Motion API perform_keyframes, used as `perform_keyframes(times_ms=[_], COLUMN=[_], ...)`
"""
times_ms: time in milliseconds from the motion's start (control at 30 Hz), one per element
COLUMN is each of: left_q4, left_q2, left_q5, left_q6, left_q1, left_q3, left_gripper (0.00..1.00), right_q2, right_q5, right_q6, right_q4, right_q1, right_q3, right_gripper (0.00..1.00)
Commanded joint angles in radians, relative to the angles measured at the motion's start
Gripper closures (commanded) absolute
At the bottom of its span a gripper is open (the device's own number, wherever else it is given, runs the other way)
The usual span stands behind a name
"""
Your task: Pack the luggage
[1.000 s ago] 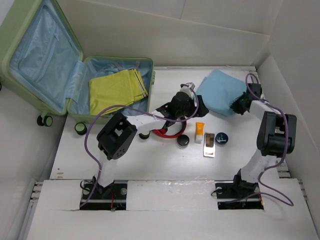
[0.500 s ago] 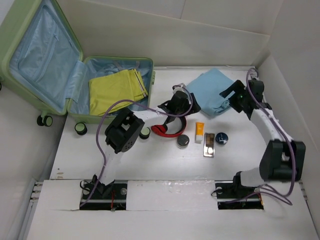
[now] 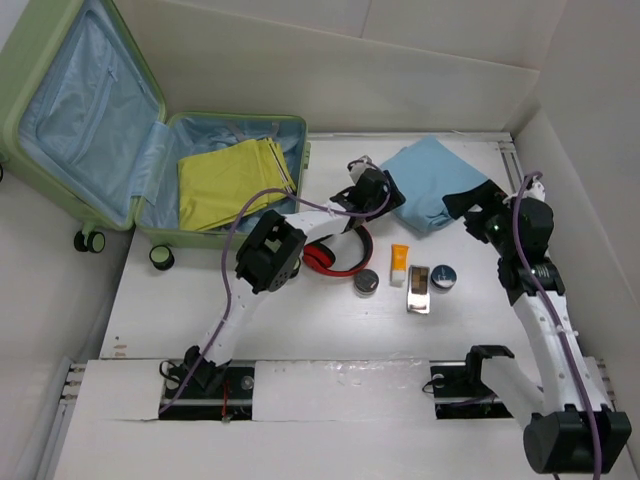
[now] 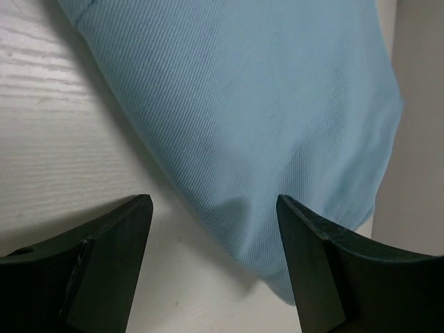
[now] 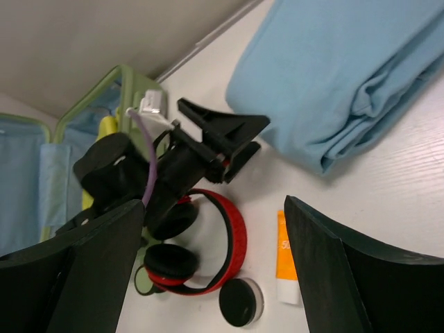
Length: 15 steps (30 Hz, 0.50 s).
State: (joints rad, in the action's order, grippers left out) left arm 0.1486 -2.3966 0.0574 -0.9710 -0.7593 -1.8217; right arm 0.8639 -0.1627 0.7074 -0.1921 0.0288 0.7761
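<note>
The luggage lies open at the far left, a folded yellow cloth in its base. A folded light blue cloth rests on the table to its right. My left gripper is open at the cloth's left edge; in the left wrist view that gripper has the cloth's rim between its spread fingers, not pinched. My right gripper stands open, just off the cloth's right corner and holding nothing. The right wrist view, from this gripper, shows the cloth and the luggage's rim.
Red headphones lie beside the left arm. An orange tube, black jar, flat rectangular item and dark round tin sit mid-table. White walls close in behind and to the right.
My right gripper opened, let go of the blue cloth and rose. The cloth settled flatter. My left gripper moved down to the cloth's edge.
</note>
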Motion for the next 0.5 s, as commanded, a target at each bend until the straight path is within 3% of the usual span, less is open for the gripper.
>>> perform_keyframes(times_ms=[0, 267, 333, 467], left_q4=[-0.075, -0.135, -0.135, -0.133], left_q2=[-0.041, -0.150, -0.170, -0.184], left_q5=[0.030, 0.079, 0.079, 0.079], left_q6=[-0.032, -0.078, -0.092, -0.101], left_q1=[-0.009, -0.035, -0.035, -0.044], left_q3=[-0.089, -0.231, -0.252, -0.286], left_gripper=[0.31, 0.38, 0.45, 0.75], right_q2=[-0.039, -0.140, -0.173, -0.226], right_q5=[-0.003, -0.069, -0.069, -0.069], right_q6=[-0.009, -0.019, -0.029, -0.052], right_q4=[0.036, -0.007, -0.019, -0.070], right_q1=[-0.027, -0.058, -0.058, -0.067], right_q3=[-0.008, -0.008, -0.008, 0.041], right_gripper=[0.12, 0.12, 0.12, 0.12])
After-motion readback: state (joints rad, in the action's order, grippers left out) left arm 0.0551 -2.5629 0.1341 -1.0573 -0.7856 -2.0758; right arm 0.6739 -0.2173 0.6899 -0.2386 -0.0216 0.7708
